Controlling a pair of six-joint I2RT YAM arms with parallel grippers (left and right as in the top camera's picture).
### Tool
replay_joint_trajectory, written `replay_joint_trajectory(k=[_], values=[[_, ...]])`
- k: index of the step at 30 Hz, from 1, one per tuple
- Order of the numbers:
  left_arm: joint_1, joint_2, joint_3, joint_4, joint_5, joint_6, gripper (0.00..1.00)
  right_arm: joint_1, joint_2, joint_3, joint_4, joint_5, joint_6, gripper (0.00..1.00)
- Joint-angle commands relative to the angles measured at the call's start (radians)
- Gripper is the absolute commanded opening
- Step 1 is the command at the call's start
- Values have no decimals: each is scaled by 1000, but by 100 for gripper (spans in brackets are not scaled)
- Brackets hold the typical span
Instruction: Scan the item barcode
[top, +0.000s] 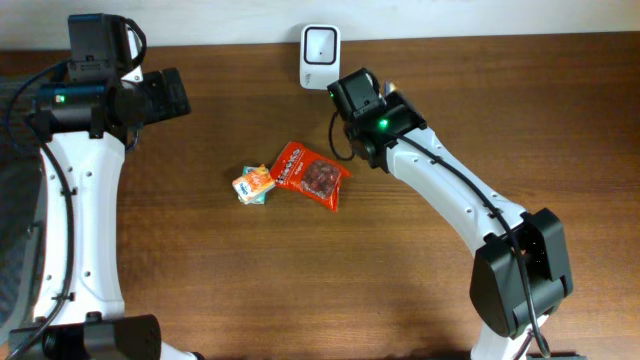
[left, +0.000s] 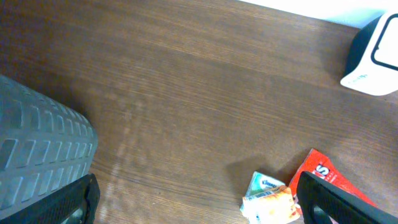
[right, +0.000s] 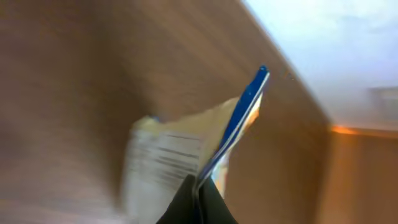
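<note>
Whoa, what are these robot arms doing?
The right gripper is pinching a thin white and blue packet and holding it up near the white scanner at the back of the table. The left gripper hangs open, holding nothing. A red bag and a small orange packet lie on the table.

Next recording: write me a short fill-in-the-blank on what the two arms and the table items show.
1. The right gripper is shut on a thin ___-edged packet.
2. The fingers of the left gripper stand ___, holding nothing.
3. The white scanner stands nearest the ___ arm.
4. The small orange pack lies on the red snack bag's ___-arm side.
Missing: blue; open; right; left.
</note>
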Motion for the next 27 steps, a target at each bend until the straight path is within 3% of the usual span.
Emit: replay_joint_trajectory(k=[1, 5, 7, 8, 10, 15, 18, 25, 27], values=[[3, 3, -4, 1, 3, 5, 99, 8, -43, 19, -20, -293, 74, 4], [3, 3, -4, 1, 3, 5, 99, 9, -44, 19, -61, -479, 81, 5], [3, 3, -4, 1, 4, 5, 99, 9, -45, 19, -76, -547, 92, 14], [3, 3, -4, 1, 4, 5, 99, 8, -46, 21, -85, -610, 93, 25], [3, 3, -4, 1, 3, 5, 99, 5, -51, 46, -102, -652, 187, 60], [3, 3, -4, 1, 4, 5, 99, -84, -59, 150, -192, -652, 517, 90], [3, 3, -4, 1, 3, 5, 99, -156, -58, 153, -235, -678, 716, 98], [3, 3, -4, 1, 3, 5, 99, -213, 3, 12, -150, -655, 1051, 99], [3, 3, -4, 1, 3, 5, 99, -214, 22, -26, -128, -652, 1170, 93]])
